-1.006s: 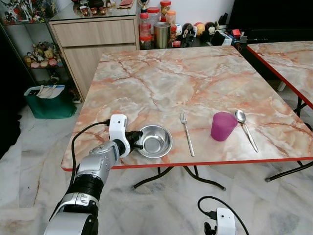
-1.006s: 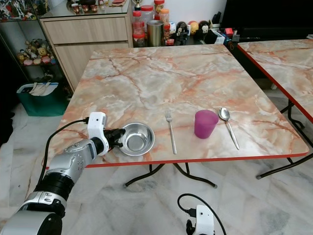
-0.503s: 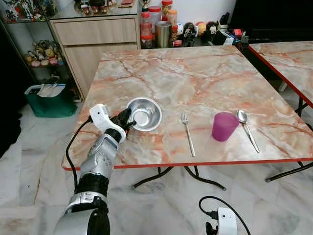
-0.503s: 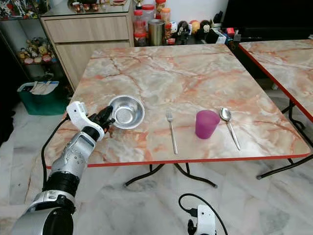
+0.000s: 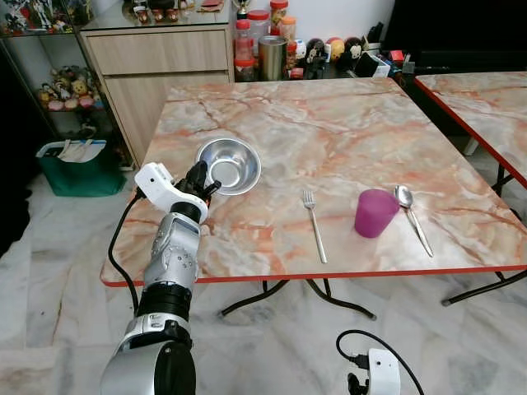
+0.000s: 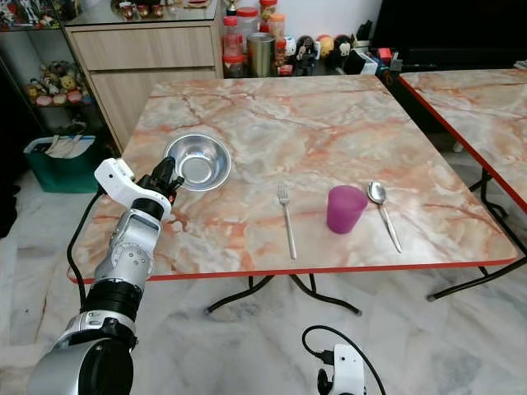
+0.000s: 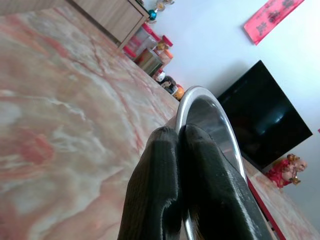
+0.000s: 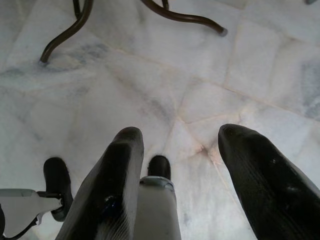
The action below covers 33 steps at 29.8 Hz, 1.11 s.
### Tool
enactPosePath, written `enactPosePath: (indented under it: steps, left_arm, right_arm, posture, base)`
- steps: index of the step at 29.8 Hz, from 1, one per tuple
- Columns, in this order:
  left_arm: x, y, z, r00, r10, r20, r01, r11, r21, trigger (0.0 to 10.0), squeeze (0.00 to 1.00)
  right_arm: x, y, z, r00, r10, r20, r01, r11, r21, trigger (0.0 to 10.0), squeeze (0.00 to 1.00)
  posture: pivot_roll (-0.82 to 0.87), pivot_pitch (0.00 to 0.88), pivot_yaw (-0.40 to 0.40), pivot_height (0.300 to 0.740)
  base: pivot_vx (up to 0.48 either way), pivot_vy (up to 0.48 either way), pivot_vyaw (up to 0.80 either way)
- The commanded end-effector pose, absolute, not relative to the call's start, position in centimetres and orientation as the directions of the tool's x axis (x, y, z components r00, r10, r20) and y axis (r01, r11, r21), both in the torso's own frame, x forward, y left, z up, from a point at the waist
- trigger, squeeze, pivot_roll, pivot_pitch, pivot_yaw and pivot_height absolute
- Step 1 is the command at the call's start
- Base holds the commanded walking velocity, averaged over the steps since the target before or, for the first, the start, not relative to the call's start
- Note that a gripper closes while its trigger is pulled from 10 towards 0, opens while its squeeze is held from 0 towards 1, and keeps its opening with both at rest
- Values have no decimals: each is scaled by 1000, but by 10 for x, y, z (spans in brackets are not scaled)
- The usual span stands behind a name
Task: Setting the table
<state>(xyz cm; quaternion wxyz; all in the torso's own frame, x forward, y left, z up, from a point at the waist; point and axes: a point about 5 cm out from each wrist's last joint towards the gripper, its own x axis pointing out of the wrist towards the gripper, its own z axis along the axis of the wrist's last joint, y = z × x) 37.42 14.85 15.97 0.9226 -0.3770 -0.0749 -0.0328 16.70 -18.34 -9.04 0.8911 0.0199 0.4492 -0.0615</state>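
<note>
Left-centre of frame: left hand (image 5: 201, 183) pinching rim of bowl (image 5: 228, 164), lifted over table (image 5: 346, 132). Fork (image 5: 314, 224), cup (image 5: 375, 212), spoon (image 5: 413, 216) lie lower right of bowl. Right hand (image 8: 175, 165) spread, idle.

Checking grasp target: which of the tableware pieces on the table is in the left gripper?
The steel bowl. The left gripper is shut on its near rim, while the fork, purple cup and spoon lie untouched to the right.

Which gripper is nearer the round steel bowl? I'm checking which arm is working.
Left. The left gripper is shut on the rim of the round steel bowl over the marble table; the right gripper hangs open above the floor.
</note>
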Motion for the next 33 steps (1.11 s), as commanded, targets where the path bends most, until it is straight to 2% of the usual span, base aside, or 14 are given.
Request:
enactPosePath:
  steps: [1, 12, 16, 22, 26, 33]
  left_arm:
    - [378, 143, 170, 982, -15, 191, 142, 726, -673, 10000, 0]
    - [381, 148, 179, 976, 20, 216, 131, 742, -658, 10000, 0]
    - [380, 150, 180, 975, 23, 221, 131, 744, -656, 10000, 0]
    - [380, 152, 182, 973, 30, 230, 132, 744, -655, 10000, 0]
    - [381, 151, 193, 963, 34, 268, 157, 735, -660, 10000, 0]
    - [381, 144, 208, 944, 6, 330, 218, 739, -638, 10000, 0]
  right_arm:
    - [165, -186, -91, 588, -96, -803, 121, 992, -30, 10000, 0]
    - [171, -187, -88, 609, -108, -786, 134, 990, -33, 10000, 0]
    - [172, -188, -87, 612, -114, -783, 136, 990, -38, 10000, 0]
    - [173, -190, -87, 610, -119, -783, 156, 987, -29, 10000, 0]
    - [172, -189, -87, 609, -117, -784, 152, 988, -29, 10000, 0]
    - [170, -189, -88, 605, -116, -788, 148, 989, -33, 10000, 0]
  posture:
    - [-5, 0, -9, 736]
    - [0, 0, -12, 736]
    - [0, 0, -14, 736]
    - [-1, 0, -11, 736]
    - [-1, 0, -14, 736]
    - [-1, 0, -14, 736]
  base:
    - [0, -315, 0]
    - [0, -344, 0]
    - [0, -348, 712]
    - [0, -345, 0]
    - [0, -346, 0]
    - [250, -343, 0]
